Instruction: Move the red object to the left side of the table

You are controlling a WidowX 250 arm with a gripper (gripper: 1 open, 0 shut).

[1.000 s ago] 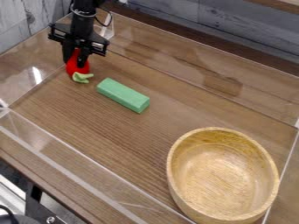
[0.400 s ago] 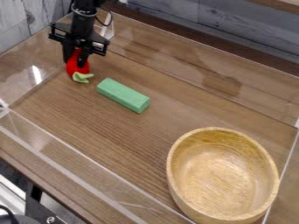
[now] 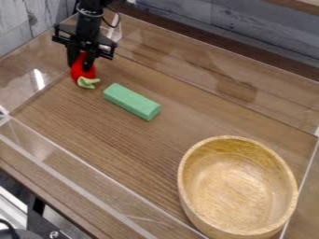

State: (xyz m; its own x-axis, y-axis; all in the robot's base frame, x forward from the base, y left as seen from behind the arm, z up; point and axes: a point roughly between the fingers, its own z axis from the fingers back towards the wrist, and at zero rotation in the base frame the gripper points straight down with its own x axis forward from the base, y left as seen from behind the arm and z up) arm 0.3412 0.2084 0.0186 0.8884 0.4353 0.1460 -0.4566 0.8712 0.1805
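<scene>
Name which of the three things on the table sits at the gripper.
The red object, small and glossy with a light-green stem end: the gripper is shut on it. The green block lies apart beside it; the wooden bowl is far off.

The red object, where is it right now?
In the camera view the red object sits at the upper left of the table, pinched in the shut gripper, just left of the green block and far from the wooden bowl.
</scene>
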